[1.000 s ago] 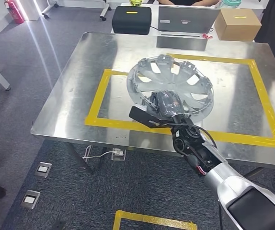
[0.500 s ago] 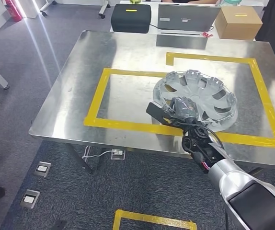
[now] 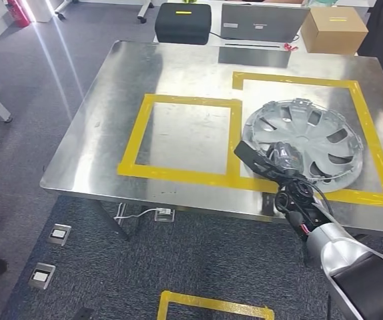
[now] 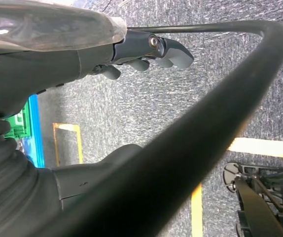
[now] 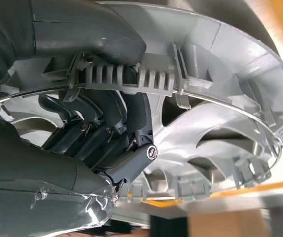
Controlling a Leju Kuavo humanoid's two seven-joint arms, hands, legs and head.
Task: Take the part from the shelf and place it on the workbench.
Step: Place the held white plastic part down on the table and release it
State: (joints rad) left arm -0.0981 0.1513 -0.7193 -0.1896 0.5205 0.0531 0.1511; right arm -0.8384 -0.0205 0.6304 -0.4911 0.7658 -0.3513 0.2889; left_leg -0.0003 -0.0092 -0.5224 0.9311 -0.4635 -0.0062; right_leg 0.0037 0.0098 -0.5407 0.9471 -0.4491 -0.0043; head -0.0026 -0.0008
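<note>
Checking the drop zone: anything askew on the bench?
Nothing stands out. The hubcap sits inside the right tape box, its near rim held by the right hand; whether it lies flat is unclear.

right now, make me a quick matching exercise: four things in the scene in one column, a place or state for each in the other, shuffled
Things:
1. wheel cover
2. right hand
3. cardboard box
4. black case

Places or states:
A. behind the workbench, far right
B. inside the right taped rectangle
C. behind the workbench, beside the laptop
D. gripping the wheel cover's near rim

Pairs: 1-B, 2-D, 3-A, 4-C
</note>
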